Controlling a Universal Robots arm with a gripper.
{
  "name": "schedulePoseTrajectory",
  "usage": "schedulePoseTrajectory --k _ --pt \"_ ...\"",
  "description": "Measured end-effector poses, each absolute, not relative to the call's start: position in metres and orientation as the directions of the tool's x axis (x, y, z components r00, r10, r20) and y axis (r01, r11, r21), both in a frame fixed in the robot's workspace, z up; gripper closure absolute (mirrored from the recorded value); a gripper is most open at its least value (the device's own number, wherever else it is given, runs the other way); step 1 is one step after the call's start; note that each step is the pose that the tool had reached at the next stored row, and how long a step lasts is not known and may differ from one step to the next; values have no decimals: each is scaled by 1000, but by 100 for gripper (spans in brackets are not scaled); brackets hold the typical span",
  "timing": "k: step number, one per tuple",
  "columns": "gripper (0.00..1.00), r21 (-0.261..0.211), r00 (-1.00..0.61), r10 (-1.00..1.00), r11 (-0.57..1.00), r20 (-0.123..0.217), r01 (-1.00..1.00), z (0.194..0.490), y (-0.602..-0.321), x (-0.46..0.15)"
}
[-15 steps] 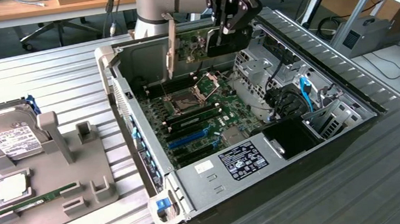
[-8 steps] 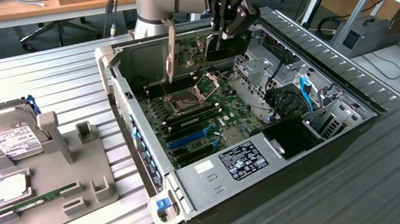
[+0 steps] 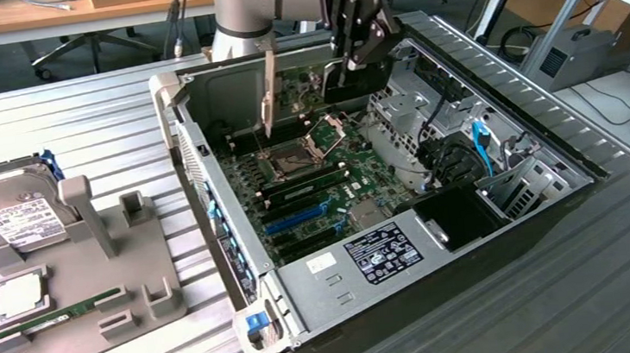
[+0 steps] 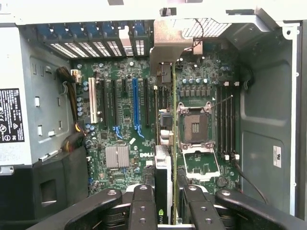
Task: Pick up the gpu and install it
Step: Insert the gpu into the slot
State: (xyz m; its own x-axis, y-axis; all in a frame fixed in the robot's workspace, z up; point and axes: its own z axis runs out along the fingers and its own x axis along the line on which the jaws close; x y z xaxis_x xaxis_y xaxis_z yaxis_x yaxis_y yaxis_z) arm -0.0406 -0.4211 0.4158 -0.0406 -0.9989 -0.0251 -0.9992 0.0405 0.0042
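- Exterior view: your end effector (image 3: pixel 355 51) hangs over the open case (image 3: pixel 543 141), which stands mid-tabletop. The arm comes down from the tabletop's far edge with the wrist pointing nearly straight down.
- The end effector is part closed, its fingers pinching the gpu (image 3: pixel 269 94) by the upper edge. The card hangs on edge with its metal bracket downward-facing toward the case's rear wall. I judge you carry it like this so the connector edge can meet a slot squarely.
- The gpu sits above the motherboard (image 3: pixel 327 171), clear of it and not seated.
- The grey holder (image 3: pixel 127 264) lies by the tabletop's edge at the exterior view's left. It holds the hard drive (image 3: pixel 13 214) and the memory stick (image 3: pixel 57 316).
- Wrist view: you look straight down the card. The gpu (image 4: pixel 163 163) runs edge-on between the two fingers (image 4: pixel 143 203), which press on its two faces.
- It lies between the blue slot (image 4: pixel 135 103) and the CPU socket (image 4: pixel 194 127), parallel to the slots. I cannot tell which slot it lines up with.
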Motion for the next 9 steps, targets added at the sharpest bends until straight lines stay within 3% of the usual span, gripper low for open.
schedulePoseTrajectory --k 9 --pt "73 4 -41 -999 40 -25 -999 406 -421 -41"
